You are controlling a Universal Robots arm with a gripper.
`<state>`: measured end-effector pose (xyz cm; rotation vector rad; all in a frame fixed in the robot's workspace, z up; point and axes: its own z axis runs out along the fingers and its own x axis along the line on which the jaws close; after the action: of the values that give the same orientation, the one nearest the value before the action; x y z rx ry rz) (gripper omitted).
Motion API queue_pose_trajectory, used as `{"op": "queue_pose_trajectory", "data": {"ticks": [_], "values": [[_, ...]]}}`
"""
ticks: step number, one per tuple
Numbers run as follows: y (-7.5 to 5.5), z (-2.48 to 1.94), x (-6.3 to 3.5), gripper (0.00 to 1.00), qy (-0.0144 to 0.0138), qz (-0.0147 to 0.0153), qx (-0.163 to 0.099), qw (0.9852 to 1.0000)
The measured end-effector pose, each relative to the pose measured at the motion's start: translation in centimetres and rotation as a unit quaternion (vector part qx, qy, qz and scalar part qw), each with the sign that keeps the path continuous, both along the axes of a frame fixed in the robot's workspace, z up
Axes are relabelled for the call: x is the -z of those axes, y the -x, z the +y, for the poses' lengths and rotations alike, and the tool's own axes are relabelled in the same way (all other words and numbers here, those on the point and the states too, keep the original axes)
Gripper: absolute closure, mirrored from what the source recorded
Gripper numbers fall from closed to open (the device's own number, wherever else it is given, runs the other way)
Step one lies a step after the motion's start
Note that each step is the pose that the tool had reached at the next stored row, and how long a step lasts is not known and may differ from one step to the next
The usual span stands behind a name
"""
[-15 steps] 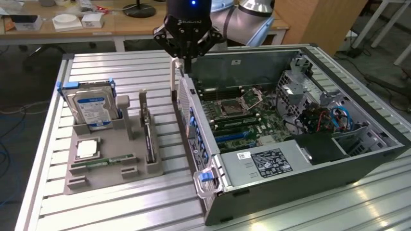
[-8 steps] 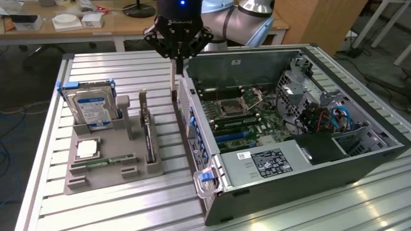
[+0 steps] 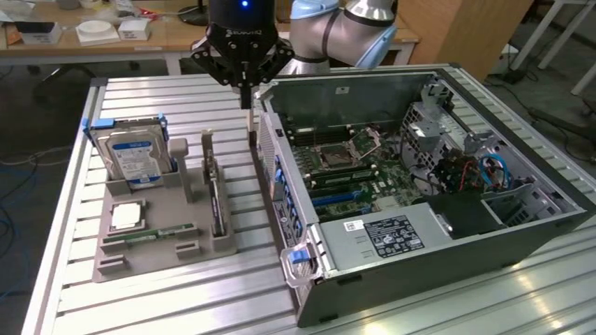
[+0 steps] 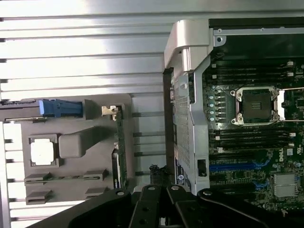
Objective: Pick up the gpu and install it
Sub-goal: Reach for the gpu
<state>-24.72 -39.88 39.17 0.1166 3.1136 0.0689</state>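
The job has hardly started. In the exterior view, the gpu (image 3: 214, 192) stands on its thin edge in the gray tray (image 3: 149, 262) at about 8 o'clock in the picture, with the hard drive (image 3: 135, 157) at its 10 o'clock. The gripper (image 3: 247, 101) hangs in the air at 11 o'clock in the picture, near the back corner of the open computer case (image 3: 521, 230). Its jaws are pressed together and hold nothing. From the wrist, the gpu (image 4: 119, 147) shows as a thin green line in the tray (image 4: 76, 142), apart from the gripper (image 4: 160, 190). Picking up the card and putting it in the case are both not yet done.
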Motion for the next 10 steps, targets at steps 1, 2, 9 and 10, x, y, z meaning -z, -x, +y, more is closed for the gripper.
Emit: {"op": "queue_pose_trajectory", "data": {"ticks": [1, 2, 9, 10], "values": [[0.2, 0.0, 0.0, 0.9, 0.0, 0.0, 0.0, 1.0], [0.5, 0.0, 0.0, 0.9, 0.0, 0.0, 0.0, 1.0], [2.3, 0.0, 0.02, 0.9, 0.0, 0.0, 0.0, 1.0], [2.5, 0.0, 0.03, 0.9, 0.0, 0.0, 0.0, 1.0]]}}
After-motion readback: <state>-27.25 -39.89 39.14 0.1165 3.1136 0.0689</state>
